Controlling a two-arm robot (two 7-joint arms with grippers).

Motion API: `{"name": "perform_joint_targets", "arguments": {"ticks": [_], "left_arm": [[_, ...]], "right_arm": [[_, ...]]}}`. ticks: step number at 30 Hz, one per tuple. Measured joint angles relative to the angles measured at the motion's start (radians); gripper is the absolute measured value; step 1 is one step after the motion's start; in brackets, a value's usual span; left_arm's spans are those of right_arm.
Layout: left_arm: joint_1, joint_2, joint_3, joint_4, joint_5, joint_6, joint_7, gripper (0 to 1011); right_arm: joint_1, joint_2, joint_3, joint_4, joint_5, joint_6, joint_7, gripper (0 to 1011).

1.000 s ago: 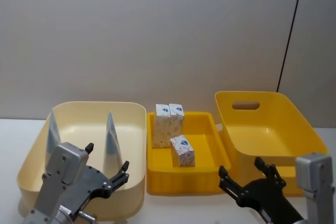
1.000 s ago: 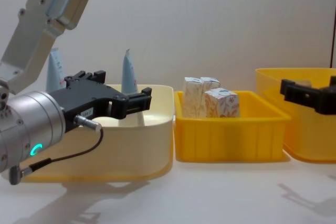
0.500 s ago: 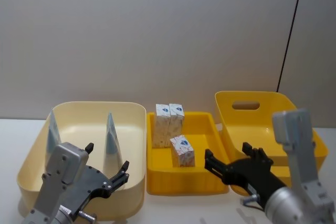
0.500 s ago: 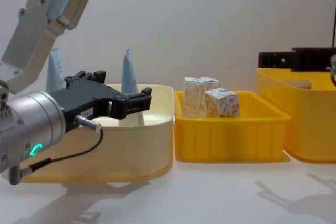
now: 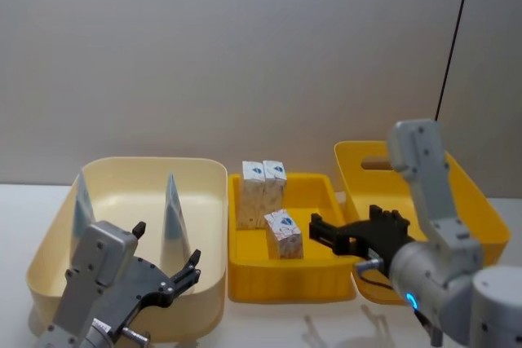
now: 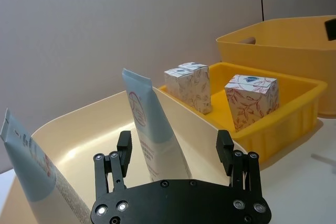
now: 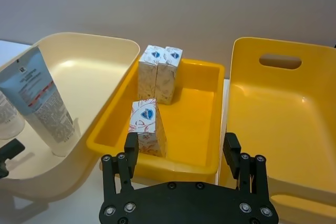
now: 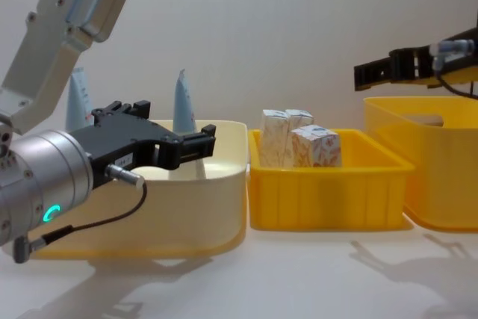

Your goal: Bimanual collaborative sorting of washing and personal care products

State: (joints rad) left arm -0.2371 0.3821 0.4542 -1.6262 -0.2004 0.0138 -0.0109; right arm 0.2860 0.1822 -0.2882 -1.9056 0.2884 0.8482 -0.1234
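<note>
Two pale blue-and-white tubes [image 5: 82,201] [image 5: 174,216] stand cap-down in the cream tub [image 5: 214,226] on the left. Three white cartons printed orange sit in the shallow yellow tray [image 5: 285,283]: two upright at the back [image 5: 252,191] [image 5: 275,178] and one nearer the front [image 5: 283,234]. My left gripper [image 5: 166,246] hangs open over the cream tub's near edge, just short of the nearer tube [image 6: 152,129]. My right gripper [image 5: 344,226] is open and empty, raised over the tray's right side, with the front carton [image 7: 147,127] ahead of it.
A deep yellow tub [image 5: 408,193] with a handle slot stands at the right and holds nothing. The white tabletop [image 8: 299,274] runs in front of the three containers. A grey wall lies behind them.
My right arm has risen from the low right corner and swung left, its open gripper now over the tray's right side. The left arm and all products have stayed put.
</note>
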Motion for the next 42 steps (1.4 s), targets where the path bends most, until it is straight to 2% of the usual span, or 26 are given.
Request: {"name": "perform_joint_targets", "arguments": {"ticks": [8, 16, 23, 28, 29, 42], "left_arm": [[0.0, 0.0, 0.0, 0.0, 0.0, 0.0, 0.0, 1003], [0.0, 0.0, 0.0, 0.0, 0.0, 0.0, 0.0, 1003], [0.0, 0.0, 0.0, 0.0, 0.0, 0.0, 0.0, 1004], [0.0, 0.0, 0.0, 0.0, 0.0, 0.0, 0.0, 1003], [0.0, 0.0, 0.0, 0.0, 0.0, 0.0, 0.0, 1003], [0.0, 0.0, 0.0, 0.0, 0.0, 0.0, 0.0, 1003]], "right_arm": [[0.106, -0.025, -0.02, 0.097, 0.003, 0.088, 0.012, 1001], [0.186, -0.042, -0.05, 0.19, 0.01, 0.127, 0.049, 1001], [0.242, -0.054, -0.082, 0.273, 0.005, 0.133, 0.073, 1001], [0.272, -0.059, -0.104, 0.324, -0.009, 0.128, 0.077, 1001], [0.286, -0.062, -0.115, 0.352, -0.019, 0.122, 0.077, 1001], [0.332, -0.082, -0.146, 0.476, -0.051, 0.084, 0.076, 1001]]}}
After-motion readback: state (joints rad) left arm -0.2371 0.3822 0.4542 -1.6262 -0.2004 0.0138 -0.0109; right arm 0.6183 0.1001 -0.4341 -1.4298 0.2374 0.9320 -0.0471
